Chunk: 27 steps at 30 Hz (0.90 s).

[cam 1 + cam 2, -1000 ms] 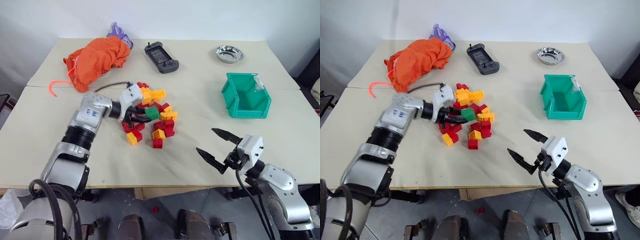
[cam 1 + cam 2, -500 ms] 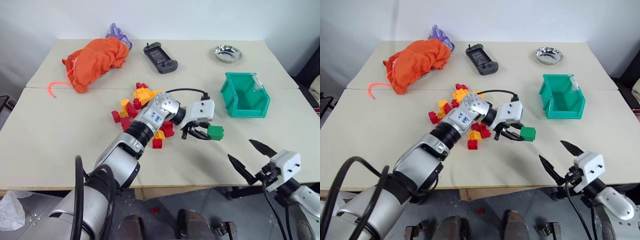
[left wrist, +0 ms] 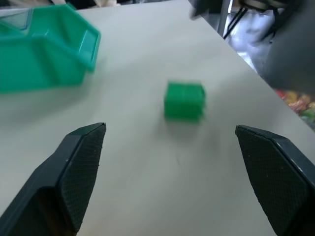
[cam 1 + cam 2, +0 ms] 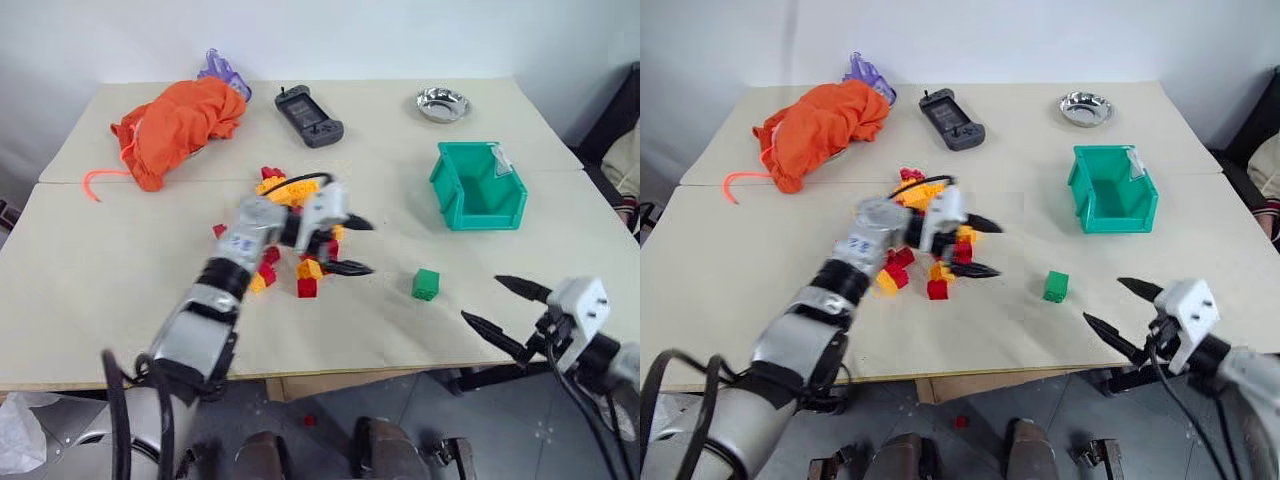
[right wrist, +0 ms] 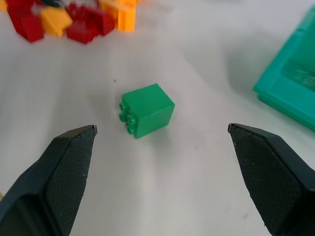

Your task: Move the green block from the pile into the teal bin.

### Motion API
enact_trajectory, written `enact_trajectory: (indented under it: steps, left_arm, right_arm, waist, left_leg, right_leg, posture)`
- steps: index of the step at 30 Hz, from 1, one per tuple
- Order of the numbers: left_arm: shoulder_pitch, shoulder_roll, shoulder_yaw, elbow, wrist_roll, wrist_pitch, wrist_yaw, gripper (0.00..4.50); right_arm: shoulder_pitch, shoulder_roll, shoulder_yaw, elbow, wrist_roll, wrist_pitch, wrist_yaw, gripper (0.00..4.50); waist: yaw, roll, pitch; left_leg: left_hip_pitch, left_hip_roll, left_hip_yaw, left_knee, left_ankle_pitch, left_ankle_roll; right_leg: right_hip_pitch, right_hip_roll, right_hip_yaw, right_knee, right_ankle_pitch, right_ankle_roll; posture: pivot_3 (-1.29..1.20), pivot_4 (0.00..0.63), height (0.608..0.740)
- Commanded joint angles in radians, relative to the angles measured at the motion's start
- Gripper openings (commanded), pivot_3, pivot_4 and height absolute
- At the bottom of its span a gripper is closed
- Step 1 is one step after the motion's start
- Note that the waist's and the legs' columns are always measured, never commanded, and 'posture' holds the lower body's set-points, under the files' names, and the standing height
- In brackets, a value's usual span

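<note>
The green block (image 4: 425, 284) lies alone on the table, right of the pile (image 4: 282, 186) of red and yellow bricks and in front of the teal bin (image 4: 448, 190). My left gripper (image 4: 358, 246) stands open and empty at the pile's right edge, pointing toward the block, a short gap away. In the left wrist view the block (image 3: 184, 100) sits beyond the spread fingertips (image 3: 88, 142). Near the table's front right edge my right gripper (image 4: 483, 300) is open and aimed at the block (image 5: 147, 110), with nothing between its fingers.
An orange cloth bundle (image 4: 175, 115) lies at the back left with a purple item (image 4: 215, 68) behind it. A black handheld game console (image 4: 308, 115) and a small metal bowl (image 4: 442, 103) lie along the back. Bare tabletop surrounds the block.
My left gripper opened and let go of the green block, which now rests on the table. The left hand drew back toward the pile. My right gripper shifted a little to the right.
</note>
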Motion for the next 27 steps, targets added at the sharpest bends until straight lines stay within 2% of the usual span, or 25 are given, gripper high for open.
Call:
enact_trajectory:
  steps: [1, 4, 7, 10, 16, 19, 24, 27]
  left_arm:
    - [0.077, 0.091, 0.093, -0.146, -0.094, -0.062, -0.047, 4.47]
    - [0.202, 0.203, 0.133, -0.325, -0.151, 0.034, -0.081, 4.47]
    - [0.292, 0.246, 0.141, -0.478, -0.196, 0.118, -0.065, 4.47]
    - [0.450, 0.315, 0.166, -0.682, -0.248, 0.220, -0.052, 4.47]
    - [0.558, 0.344, 0.174, -0.838, -0.294, 0.292, 0.005, 4.47]
    - [0.571, 0.341, 0.163, -0.861, -0.304, 0.303, 0.018, 4.50]
    - [0.580, 0.320, 0.160, -0.857, -0.311, 0.301, 0.055, 4.50]
    - [0.595, 0.293, 0.184, -0.867, -0.335, 0.320, 0.107, 4.50]
  right_arm:
    - [-0.144, -0.043, 0.110, -0.006, 0.021, 0.193, -0.020, 4.50]
    - [-0.284, -0.032, 0.224, 0.020, -0.021, 0.268, -0.035, 4.50]
    - [-0.335, -0.036, 0.282, 0.056, -0.054, 0.293, -0.024, 4.50]
    - [-0.407, -0.034, 0.377, 0.149, -0.115, 0.295, 0.012, 4.50]
    - [-0.450, -0.035, 0.417, 0.230, -0.148, 0.268, 0.093, 4.50]
    - [-0.457, -0.026, 0.413, 0.255, -0.158, 0.242, 0.117, 3.86]
    - [-0.449, 0.007, 0.357, 0.267, -0.157, 0.188, 0.086, 2.15]
    - [-0.429, 0.048, 0.250, 0.244, -0.114, 0.151, 0.046, 2.13]
  waist:
    - [0.004, 0.000, 0.000]
    - [0.003, -0.001, 0.001]
    - [0.027, -0.001, 0.001]
    - [0.029, -0.001, 0.001]
    - [0.028, -0.001, 0.000]
    - [0.025, -0.001, 0.000]
    - [0.023, -0.001, 0.000]
    - [0.026, -0.001, 0.000]
  left_leg:
    - [-0.002, 0.000, 0.000, 0.001, 0.000, 0.000]
    - [-0.004, 0.000, -0.002, 0.006, -0.001, 0.001]
    - [-0.006, 0.000, -0.003, 0.009, -0.002, 0.002]
    - [-0.008, -0.001, -0.002, 0.013, -0.004, 0.005]
    - [-0.007, -0.001, -0.001, 0.013, -0.005, 0.005]
    - [-0.007, -0.001, 0.000, 0.013, -0.005, 0.005]
    - [-0.006, -0.001, 0.000, 0.012, -0.005, 0.005]
    - [-0.006, -0.001, 0.000, 0.012, -0.005, 0.005]
  right_leg:
    - [-0.001, 0.000, 0.000, 0.001, 0.000, 0.000]
    - [-0.001, 0.000, -0.001, 0.001, 0.000, 0.000]
    - [0.000, -0.001, -0.001, 0.002, 0.001, 0.001]
    - [0.000, -0.001, 0.000, 0.001, 0.002, 0.004]
    - [0.000, -0.001, 0.001, 0.000, 0.003, 0.005]
    - [0.001, -0.001, 0.001, 0.000, 0.003, 0.005]
    - [0.000, -0.001, 0.001, 0.000, 0.003, 0.005]
    - [0.000, -0.001, 0.001, 0.000, 0.003, 0.005]
  posture:
    - [0.00, 0.150, 0.740]
    - [0.00, 0.150, 0.740]
    - [0.00, 0.150, 0.740]
    - [0.00, 0.150, 0.740]
    - [0.00, 0.150, 0.740]
    - [0.00, 0.150, 0.740]
    - [0.00, 0.150, 0.740]
    - [0.00, 0.150, 0.740]
